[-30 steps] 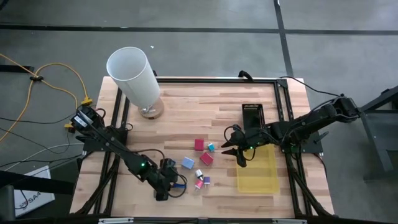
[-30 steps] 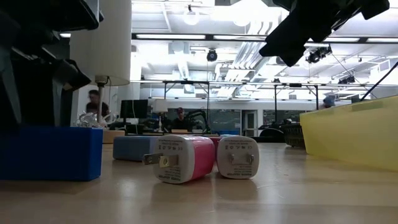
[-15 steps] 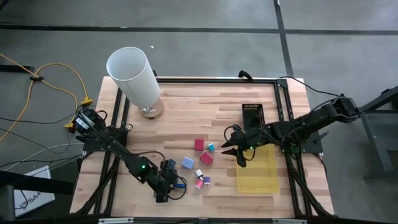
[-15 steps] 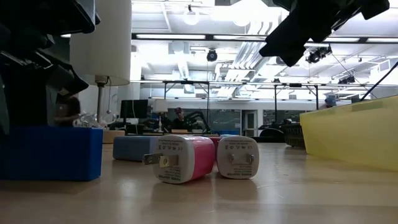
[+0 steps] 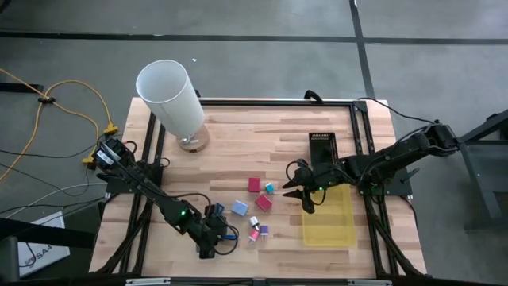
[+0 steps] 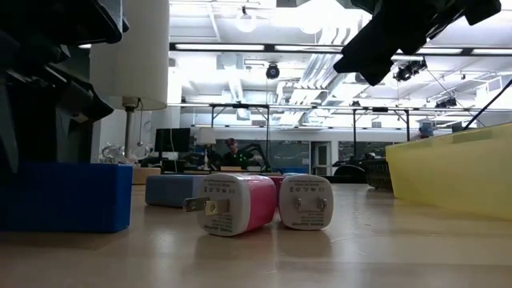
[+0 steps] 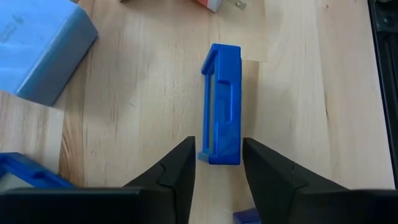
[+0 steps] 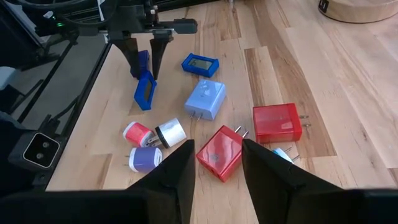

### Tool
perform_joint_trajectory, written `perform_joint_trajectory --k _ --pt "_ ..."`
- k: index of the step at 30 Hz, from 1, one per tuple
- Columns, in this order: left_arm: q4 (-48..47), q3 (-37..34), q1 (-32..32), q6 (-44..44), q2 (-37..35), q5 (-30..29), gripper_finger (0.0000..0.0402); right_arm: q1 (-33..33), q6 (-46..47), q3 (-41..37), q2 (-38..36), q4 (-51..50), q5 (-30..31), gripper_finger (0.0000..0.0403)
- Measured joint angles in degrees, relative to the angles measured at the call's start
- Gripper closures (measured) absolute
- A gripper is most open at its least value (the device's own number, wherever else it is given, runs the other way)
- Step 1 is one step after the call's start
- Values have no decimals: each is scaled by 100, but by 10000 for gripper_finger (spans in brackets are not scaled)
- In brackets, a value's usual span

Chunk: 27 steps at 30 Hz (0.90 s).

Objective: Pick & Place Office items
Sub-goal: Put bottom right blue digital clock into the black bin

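My left gripper [image 7: 219, 163] is low over the near left of the table [image 5: 238, 151], fingers open on either side of a narrow blue piece [image 7: 222, 109] that stands on its long edge. The same piece shows in the right wrist view [image 8: 144, 90] and the high view [image 5: 228, 236]. Other office items lie flat nearby: a light blue charger [image 8: 205, 99], two red blocks [image 8: 277, 122] [image 8: 219, 152], pink [image 8: 138, 132], white [image 8: 170, 132] and purple [image 8: 144, 158] plugs. My right gripper [image 5: 298, 191] hangs open above the red blocks, holding nothing. My left gripper's fingers [image 7: 180, 165] slant down from the near left and stand close beside both broad faces of the blue piece's near end [image 7: 219, 155], along its length. Whether they touch it, I cannot tell. The piece rests on the table.
A yellow translucent tray [image 5: 327, 214] lies at the near right, beside my right gripper. A tall white cylinder [image 5: 171, 99] stands at the far left, a black item [image 5: 321, 147] beyond the tray. A small blue flat item [image 8: 200, 64] lies near the left gripper.
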Motion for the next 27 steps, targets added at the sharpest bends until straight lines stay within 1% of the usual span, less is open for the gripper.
perform_joint_trajectory --k 6,14,27 --pt "0 0 0 -1 0 92 307 0 0 0 0 0 0 285" --pt "7 0 0 0 -7 87 336 0 0 0 -1 0 0 285" --pt "7 0 2 -33 -9 87 341 2 133 0 0 0 -1 285"
